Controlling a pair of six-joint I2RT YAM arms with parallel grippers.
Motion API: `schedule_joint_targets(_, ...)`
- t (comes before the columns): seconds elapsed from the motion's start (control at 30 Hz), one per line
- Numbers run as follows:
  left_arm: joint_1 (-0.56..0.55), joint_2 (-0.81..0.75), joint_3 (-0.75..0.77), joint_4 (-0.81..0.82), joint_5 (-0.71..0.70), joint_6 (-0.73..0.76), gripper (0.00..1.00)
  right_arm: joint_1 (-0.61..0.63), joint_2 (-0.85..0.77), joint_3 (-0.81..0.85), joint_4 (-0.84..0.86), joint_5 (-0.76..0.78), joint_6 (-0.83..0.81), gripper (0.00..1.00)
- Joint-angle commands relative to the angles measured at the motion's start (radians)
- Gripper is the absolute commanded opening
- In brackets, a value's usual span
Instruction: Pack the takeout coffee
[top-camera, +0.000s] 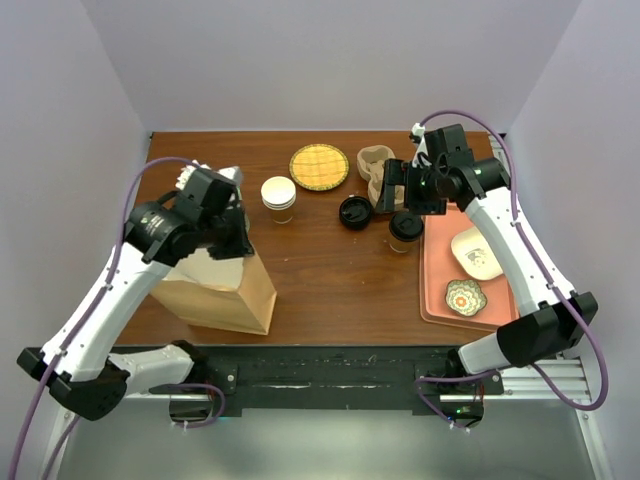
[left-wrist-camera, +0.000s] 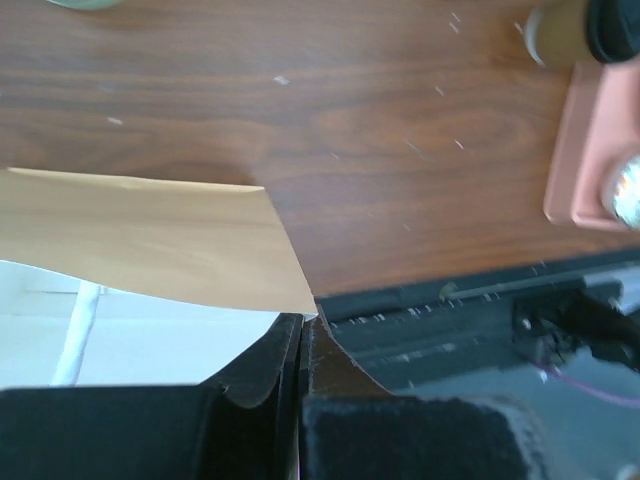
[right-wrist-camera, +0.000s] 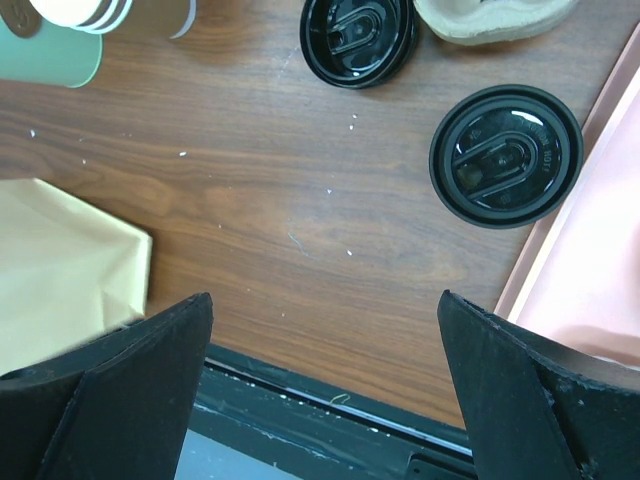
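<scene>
The takeout coffee (top-camera: 405, 229), a brown paper cup with a black lid, stands upright on the table just left of the pink tray (top-camera: 440, 290). It shows from above in the right wrist view (right-wrist-camera: 506, 155) and at the top right of the left wrist view (left-wrist-camera: 560, 32). My right gripper (top-camera: 410, 193) hangs open and empty above the table, just behind the cup (right-wrist-camera: 325, 300). My left gripper (top-camera: 238, 240) is shut on the top edge of a brown paper bag (top-camera: 215, 290), pinching the paper (left-wrist-camera: 150, 240) between its fingers (left-wrist-camera: 300, 322).
A loose black lid (top-camera: 355, 212) lies left of the coffee. A pale green cup of white sticks (top-camera: 279, 197), a yellow woven plate (top-camera: 319, 166) and a cardboard cup carrier (top-camera: 375, 163) stand behind. The tray holds two small dishes (top-camera: 466, 297).
</scene>
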Motion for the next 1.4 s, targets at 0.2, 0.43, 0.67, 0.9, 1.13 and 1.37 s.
schedule_joint_targets(0.2, -0.173, 0.128, 0.023, 0.283, 0.149, -0.187, 0.00, 0.004, -0.028, 0.051, -0.015, 0.052, 0.015, 0.98)
schedule_joint_targets(0.43, -0.207, 0.234, 0.049, 0.456, 0.137, -0.217, 0.02, 0.005, -0.064, 0.037, -0.032, 0.180, 0.055, 0.99)
schedule_joint_targets(0.67, -0.266, 0.351, 0.115, 0.510, 0.167, -0.210, 0.03, 0.002, -0.061, 0.058, -0.044, 0.249, 0.085, 0.99)
schedule_joint_targets(0.9, -0.273, 0.389, 0.209, 0.535, 0.172, -0.161, 0.46, 0.002, -0.041, 0.068, -0.047, 0.275, 0.110, 0.99)
schedule_joint_targets(1.13, -0.242, 0.430, 0.447, 0.402, 0.086, -0.033, 0.82, 0.005, 0.039, 0.143, 0.005, 0.318, 0.241, 0.98)
schedule_joint_targets(1.37, -0.075, 0.273, 0.325, 0.398, 0.042, 0.012, 1.00, 0.002, 0.238, 0.262, 0.096, 0.347, 0.388, 0.84)
